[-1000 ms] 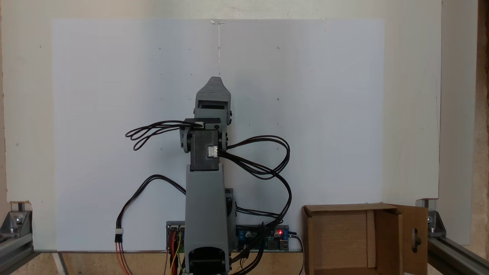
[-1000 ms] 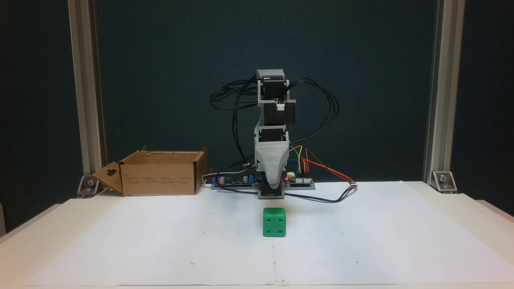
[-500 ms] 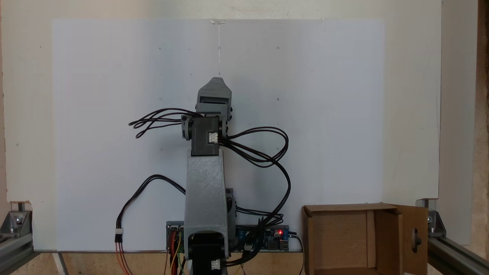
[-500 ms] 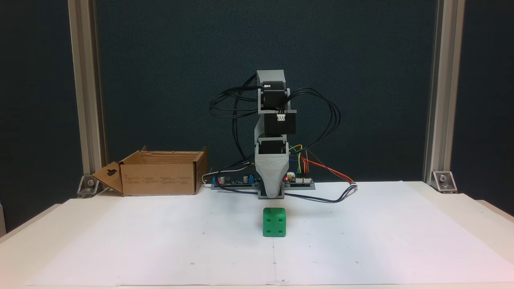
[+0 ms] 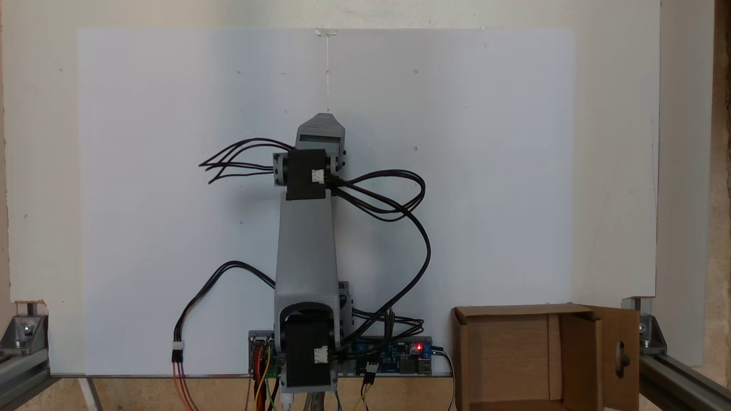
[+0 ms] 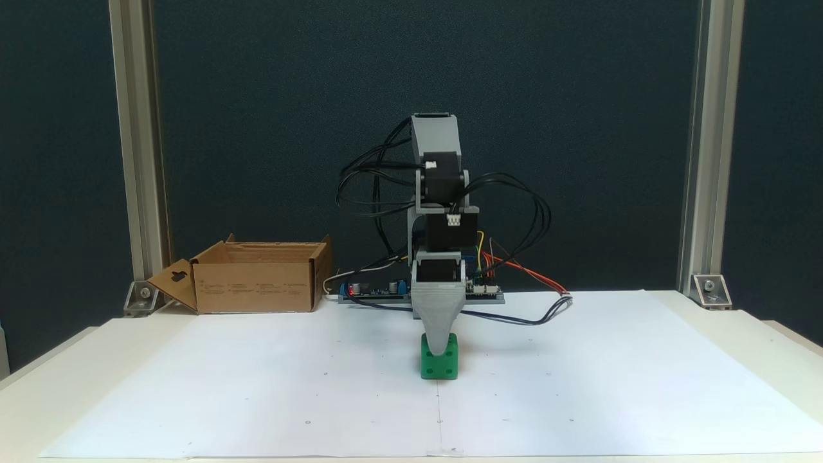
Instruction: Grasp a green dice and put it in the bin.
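The green dice (image 6: 432, 366) sits on the white paper in front of the arm's base. My grey gripper (image 6: 440, 350) points straight down, and its front jaw overlaps the dice's upper front face. The second jaw lies behind the first, so the gap between them is hidden. In the fixed view from above, the gripper (image 5: 321, 119) covers the spot where the dice lies. The bin (image 6: 254, 286) is a brown cardboard box at the back left of a fixed view, with a keyhole-cut flap folded out. From above, the bin (image 5: 579, 365) appears at the bottom right.
Circuit boards (image 6: 479, 290) with coloured wires lie behind the arm's base, and black cables (image 6: 527, 212) loop out on both sides of the arm. Aluminium frame posts (image 6: 704, 148) stand at the table's back corners. White paper (image 6: 257, 386) covers the table.
The arm has leaned forward and lowered the gripper from above the dice down to it. The dice has not moved.
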`<action>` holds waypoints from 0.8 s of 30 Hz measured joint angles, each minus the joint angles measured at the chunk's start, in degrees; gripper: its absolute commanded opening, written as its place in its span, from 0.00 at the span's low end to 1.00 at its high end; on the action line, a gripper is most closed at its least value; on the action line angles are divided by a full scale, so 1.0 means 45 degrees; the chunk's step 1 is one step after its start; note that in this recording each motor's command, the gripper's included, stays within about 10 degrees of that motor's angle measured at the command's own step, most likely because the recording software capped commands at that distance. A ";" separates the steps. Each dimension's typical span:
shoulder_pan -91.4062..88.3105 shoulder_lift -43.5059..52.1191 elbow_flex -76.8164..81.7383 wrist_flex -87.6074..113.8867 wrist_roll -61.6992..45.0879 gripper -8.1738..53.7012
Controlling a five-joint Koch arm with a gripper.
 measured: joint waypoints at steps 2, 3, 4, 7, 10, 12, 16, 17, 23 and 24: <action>-0.0020 -0.0156 0.0000 -0.0098 0.0000 0.83; 0.0000 -0.0273 0.0000 -0.0156 0.0000 0.83; -0.0020 -0.0293 0.0000 -0.0234 0.0000 0.83; -0.0020 -0.0488 0.0000 -0.0312 0.0000 0.83; -0.0020 -0.0566 0.0000 -0.0312 0.0000 0.83; -0.0020 -0.0625 0.0000 -0.0312 0.0020 0.82; -0.0020 -0.0859 0.0000 -0.0312 0.0078 0.81; -0.0020 -0.0879 0.0000 -0.0312 0.0078 0.81; -0.0020 -0.1035 0.0000 -0.0332 0.0078 0.81; -0.0020 -0.1055 0.0000 -0.0332 0.0078 0.81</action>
